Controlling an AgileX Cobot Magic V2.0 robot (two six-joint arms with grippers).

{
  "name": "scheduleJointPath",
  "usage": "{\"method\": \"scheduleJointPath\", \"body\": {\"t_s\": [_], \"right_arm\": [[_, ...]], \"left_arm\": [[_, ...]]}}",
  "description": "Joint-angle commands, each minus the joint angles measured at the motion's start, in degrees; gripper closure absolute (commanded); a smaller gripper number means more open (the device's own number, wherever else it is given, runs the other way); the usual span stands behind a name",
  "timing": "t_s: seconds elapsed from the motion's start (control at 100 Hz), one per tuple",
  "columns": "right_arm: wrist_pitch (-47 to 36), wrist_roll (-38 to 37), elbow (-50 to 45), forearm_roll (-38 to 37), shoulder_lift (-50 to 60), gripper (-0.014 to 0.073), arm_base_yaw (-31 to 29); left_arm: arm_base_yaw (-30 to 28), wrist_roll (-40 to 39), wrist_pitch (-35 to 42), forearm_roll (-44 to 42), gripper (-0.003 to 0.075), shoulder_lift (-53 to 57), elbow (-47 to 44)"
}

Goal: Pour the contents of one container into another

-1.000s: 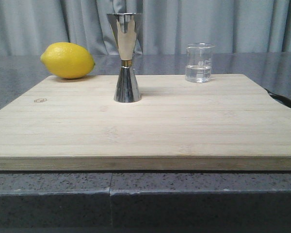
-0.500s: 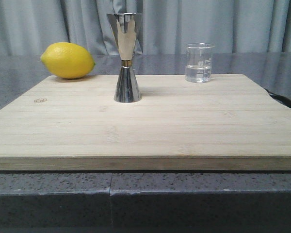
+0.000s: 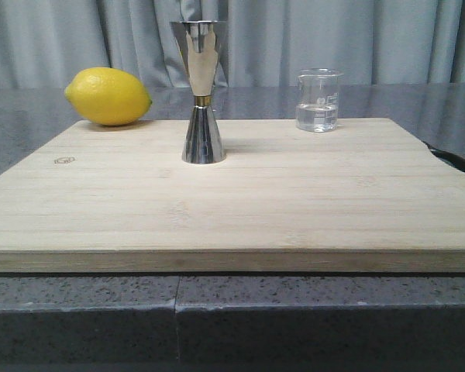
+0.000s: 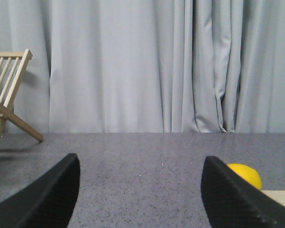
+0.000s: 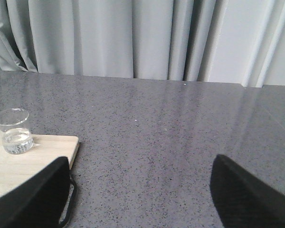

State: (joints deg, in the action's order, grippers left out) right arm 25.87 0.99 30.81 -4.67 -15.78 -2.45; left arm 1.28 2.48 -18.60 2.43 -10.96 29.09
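You have not started the pour yet. Going left to right across the cutting board point(image 3: 232, 201) on the desk point(image 3: 31, 116): the lemon point(image 3: 108, 96) sits at the far left corner, the jigger point(image 3: 201, 91) stands upright near the middle, and the beaker point(image 3: 318, 101) stands untouched at the far right edge, part full of clear liquid. Your left gripper point(image 4: 140, 194) hangs spread and empty beside the board. Your right gripper point(image 5: 142, 199) is likewise spread and empty, well short of the beaker. Grasping, lifting and tipping all remain.
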Motion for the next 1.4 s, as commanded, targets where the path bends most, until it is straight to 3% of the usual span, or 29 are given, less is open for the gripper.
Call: {"method": "scheduleJointPath", "body": {"t_s": [0.0,0.23,0.44,0.68,0.82,1.17,1.39], "right_arm": [[-3.6,0.46,1.93,-0.41,-1.2,0.0043,-0.24],[-1.62,0.46,1.93,0.13,-1.2,0.0043,-0.24],[-1.53,0.46,1.93,0.13,-1.2,0.0043,-0.24],[-1.53,0.46,1.93,0.13,-1.2,0.0043,-0.24],[-1.53,0.46,1.93,0.13,-1.2,0.0043,-0.24],[-1.53,0.46,1.93,0.13,-1.2,0.0043,-0.24],[-1.53,0.46,1.93,0.13,-1.2,0.0043,-0.24]], "left_arm": [[-0.08,-0.12,-0.34,0.61,0.0218,-3.55,4.96],[0.02,3.39,-15.2,2.69,0.0218,-16.18,15.57],[0.02,24.17,-20.74,20.35,0.0218,-27.82,20.23],[0.02,58.76,-25.35,48.19,0.0218,-39.38,20.21],[0.02,75.0,-29.14,60.23,0.0218,-46.17,20.21],[0.02,97.26,-43.52,78.06,0.0218,-62.28,20.21],[0.02,106.57,-49.63,84.81,0.0218,-69.98,20.21]]}}
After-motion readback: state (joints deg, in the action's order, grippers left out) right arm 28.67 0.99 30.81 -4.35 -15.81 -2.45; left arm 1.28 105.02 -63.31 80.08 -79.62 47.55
